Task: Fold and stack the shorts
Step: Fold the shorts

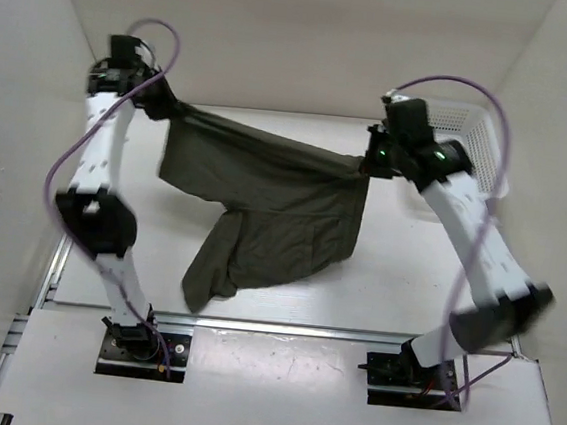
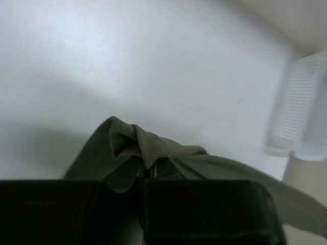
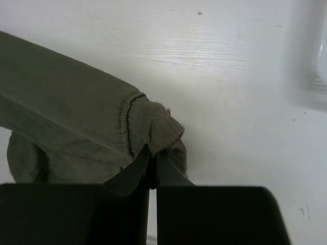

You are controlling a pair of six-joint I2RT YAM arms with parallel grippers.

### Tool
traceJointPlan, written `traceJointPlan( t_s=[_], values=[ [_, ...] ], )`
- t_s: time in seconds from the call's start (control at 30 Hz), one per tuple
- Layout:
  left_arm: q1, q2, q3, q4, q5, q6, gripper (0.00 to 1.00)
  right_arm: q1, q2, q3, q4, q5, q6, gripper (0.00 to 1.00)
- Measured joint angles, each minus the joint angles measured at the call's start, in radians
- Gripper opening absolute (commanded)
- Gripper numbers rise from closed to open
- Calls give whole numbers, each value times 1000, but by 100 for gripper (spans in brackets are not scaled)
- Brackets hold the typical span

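Note:
The dark olive-green shorts [image 1: 265, 196] hang stretched between my two grippers above the white table, one leg drooping toward the near edge. My left gripper [image 1: 161, 103] is shut on the hem corner of the other leg; in the left wrist view [image 2: 145, 171] bunched fabric [image 2: 138, 143] sticks out of the closed jaws. My right gripper [image 1: 371, 164] is shut on the right end; in the right wrist view [image 3: 152, 155] the stitched waistband corner [image 3: 148, 127] is pinched between the fingertips.
A white mesh basket [image 1: 465, 155] stands at the back right, behind my right arm; it also shows in the left wrist view [image 2: 301, 112]. White walls close in the table on the left, back and right.

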Motion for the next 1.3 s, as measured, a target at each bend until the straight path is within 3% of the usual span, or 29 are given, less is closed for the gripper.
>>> traceJointPlan(
  t_s=[0.1,0.2,0.33,0.5,1.0,1.1,1.3],
  values=[
    [-13,306,56,-18,-24,20,10,-66,237,-18,110,-11,-35,0],
    [-21,507,100,-47,-43,34,10,-100,455,23,163,-13,-69,0],
    [-20,567,105,-73,-78,45,10,-119,676,152,170,-10,-96,0],
    [-19,537,180,-51,-99,54,10,-138,787,327,163,-37,-108,0],
    [-55,328,132,-41,-130,49,10,-277,796,488,102,-338,-109,0],
    [-55,250,132,-53,-132,49,10,-273,690,393,104,-351,-110,0],
    [-43,-6,133,-68,-106,31,10,-266,318,279,82,-383,-118,0]
  ],
)
